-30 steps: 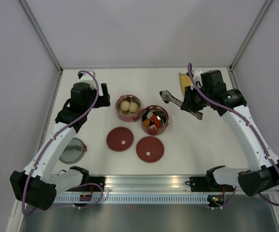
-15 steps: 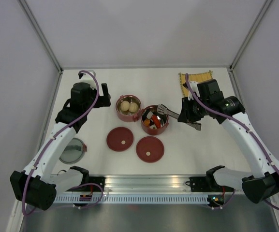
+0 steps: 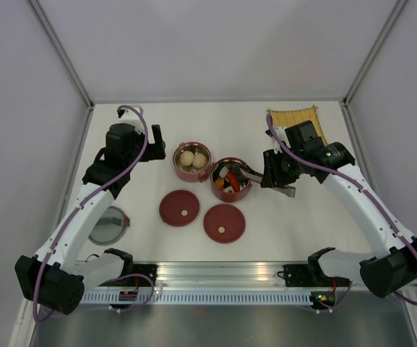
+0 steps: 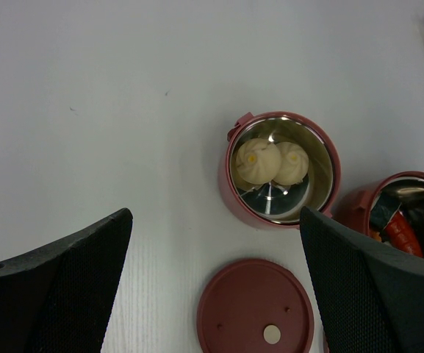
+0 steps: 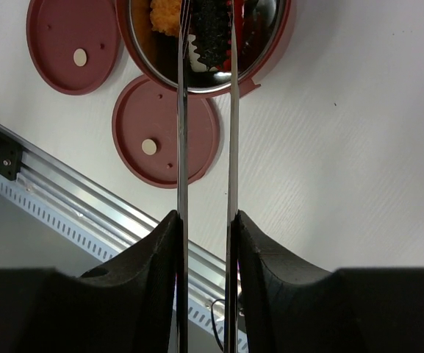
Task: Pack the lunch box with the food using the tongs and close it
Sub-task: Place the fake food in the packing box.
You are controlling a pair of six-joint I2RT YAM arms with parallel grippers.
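Table [image 3: 316, 210] seen from above carries both open bowls of the lunch box side by side at its middle: the rear bowl [image 3: 191, 160] holds two pale balls, the front bowl [image 3: 231, 180] holds orange, black, white and red bits; two red lids [image 3: 179, 208] lie flat just in front, apart from either bowl; the right gripper [image 3: 272, 172] sits just right of the front bowl, with the tongs [image 3: 250, 171] reaching from it over that bowl's rim; the left gripper [image 3: 154, 136] hangs left of the rear bowl, touching nothing; a yellow mat [image 3: 295, 118] lies far right; a steel-faced round piece [image 3: 105, 228] under the left arm shows in no other view.

Left wrist view adds that its fingers [image 4: 57, 294] are spread wide with a red lid and bare table between them; the balls [image 4: 250, 162] touch each other inside the rear bowl.

Right wrist view alone settles the tool: both fingers [image 5: 153, 250] press the tongs' arms from outside; the arms run parallel with a narrow gap, not together; a black bit [image 5: 210, 29] lies between them over the front bowl; whether it is pinched I cannot tell.
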